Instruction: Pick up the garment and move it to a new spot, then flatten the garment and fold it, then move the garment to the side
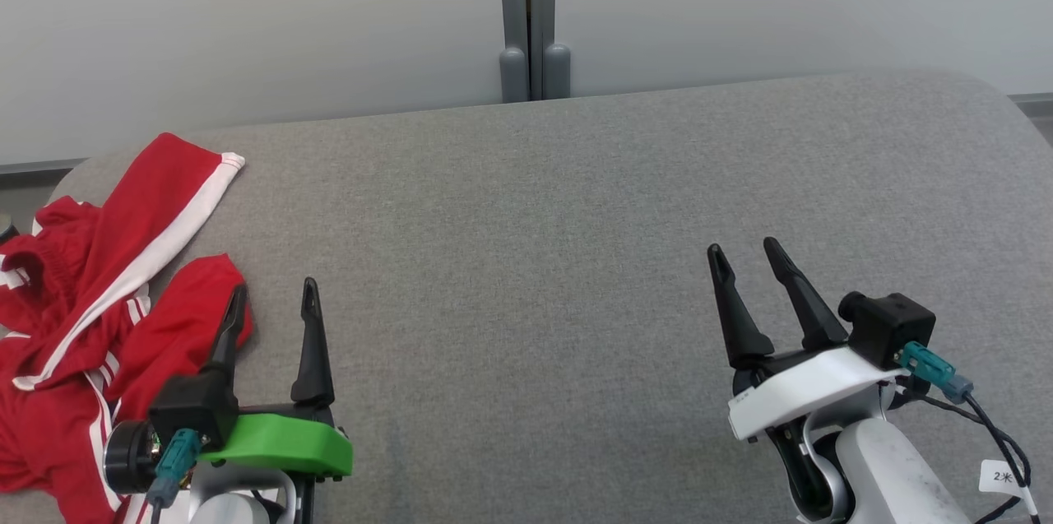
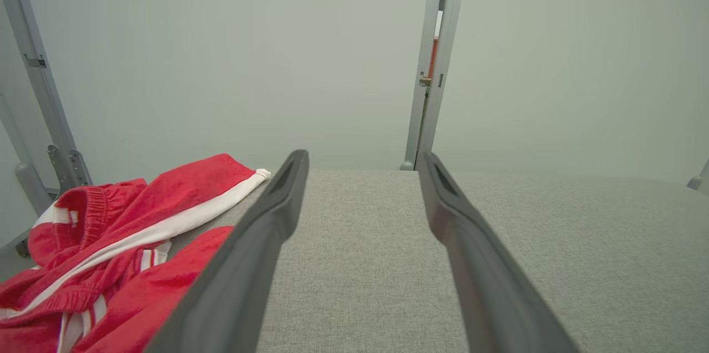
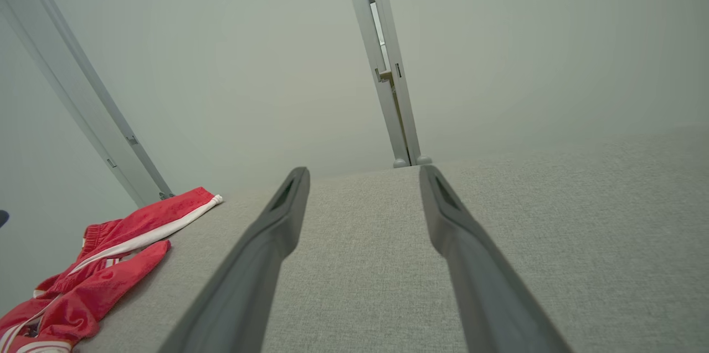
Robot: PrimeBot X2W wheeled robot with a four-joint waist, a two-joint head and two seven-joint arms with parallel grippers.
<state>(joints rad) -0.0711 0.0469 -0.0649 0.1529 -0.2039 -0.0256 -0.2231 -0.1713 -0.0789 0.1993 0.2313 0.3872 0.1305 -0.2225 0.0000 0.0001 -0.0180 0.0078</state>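
now we are hovering our left gripper (image 1: 274,287) and right gripper (image 1: 743,246), fingers (image 1: 313,343) spread apart, empty. the garment (image 1: 99,302) is lying crumpled at the table's (image 1: 526,261) left end, just beside the left gripper. likely soft, light, slippery; we are favouring a raised fold.

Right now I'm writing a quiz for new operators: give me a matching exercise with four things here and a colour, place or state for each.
Things:
1. garment
2. left gripper
3. right gripper
4. work surface

Descriptions:
a. grey fabric
b. red with white stripes, crumpled at the left
c. green mount, jaws open, beside the garment
d. white mount, jaws open, above bare fabric

Pairs: 1-b, 2-c, 3-d, 4-a
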